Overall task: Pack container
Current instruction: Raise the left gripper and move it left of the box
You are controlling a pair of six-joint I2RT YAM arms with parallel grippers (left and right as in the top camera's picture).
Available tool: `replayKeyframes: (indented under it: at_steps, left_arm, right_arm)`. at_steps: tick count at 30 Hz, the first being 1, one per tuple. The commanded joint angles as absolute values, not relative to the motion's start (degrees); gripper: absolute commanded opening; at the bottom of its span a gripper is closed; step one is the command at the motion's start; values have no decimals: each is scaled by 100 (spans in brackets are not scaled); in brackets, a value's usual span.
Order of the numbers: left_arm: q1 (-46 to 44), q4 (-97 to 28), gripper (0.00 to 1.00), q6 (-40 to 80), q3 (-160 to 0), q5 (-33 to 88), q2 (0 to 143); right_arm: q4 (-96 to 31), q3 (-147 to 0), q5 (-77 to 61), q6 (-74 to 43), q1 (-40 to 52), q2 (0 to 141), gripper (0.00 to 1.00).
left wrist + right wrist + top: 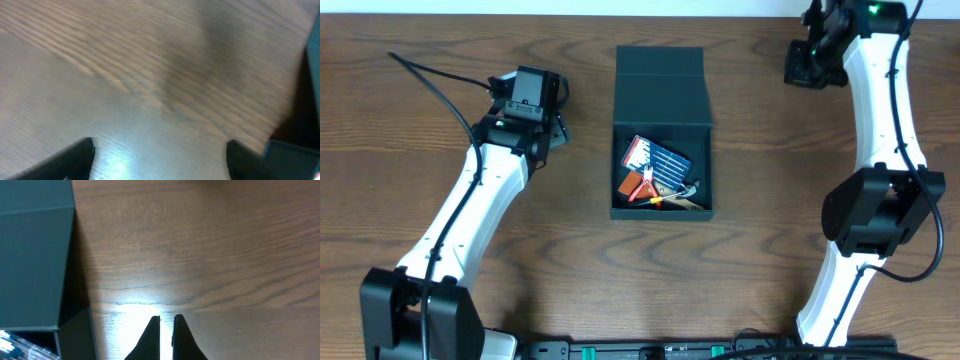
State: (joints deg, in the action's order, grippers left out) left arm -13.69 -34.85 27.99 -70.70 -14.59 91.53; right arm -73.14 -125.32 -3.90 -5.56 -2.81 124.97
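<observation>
Between the left claw (160, 160) and right claw (166, 324) lies the container (660, 95).

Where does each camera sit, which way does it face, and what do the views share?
Overhead: above the table, looking straight down on the open container with tools; left arm and right arm show.
Left wrist: low over the wood, looking down; left gripper open at the bottom, container at the right edge.
Right wrist: low over the wood, looking down; right gripper shut at the bottom, container at left.
Shared: all three show container and table.
</observation>
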Motion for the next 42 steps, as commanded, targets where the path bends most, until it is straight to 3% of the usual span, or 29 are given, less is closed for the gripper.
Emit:
replayKeyframes:
  at_steps: [1,4,9,14,18,22,29,42]
  left_arm:
    - [-1350,-3330,55,2139,-7148,-875,9301]
    - [-1350,-3157,5,1850,-7148,-523,9400]
    - [-1282,-2753,6,1352,-7148,244,9456]
    - [-1256,-2869,6,1402,-7148,259,9450]
    - [-1256,-3253,6,2196,-7148,261,9439]
    - [-1238,-3083,6,1664,-7148,414,9439]
    - [-781,-2906,6,657,-7148,1940,9533]
    - [703,-2357,6,-569,-7148,5975,10827]
  right_arm:
    - [-7170,-12097,-460,-489,-204,12344,2]
    - [-6934,-11675,-685,-198,-150,12346,2]
    - [-6602,-11118,-947,141,-25,12344,1]
    - [-6407,-10975,-906,-145,-3,12344,1]
    - [-6346,-10975,-880,-576,-80,12346,1]
    - [-6272,-10975,-908,-486,-108,12346,1]
    - [-6001,-10971,-1500,290,19,12376,1]
    - [-5695,-10158,-2659,1450,148,12387,1]
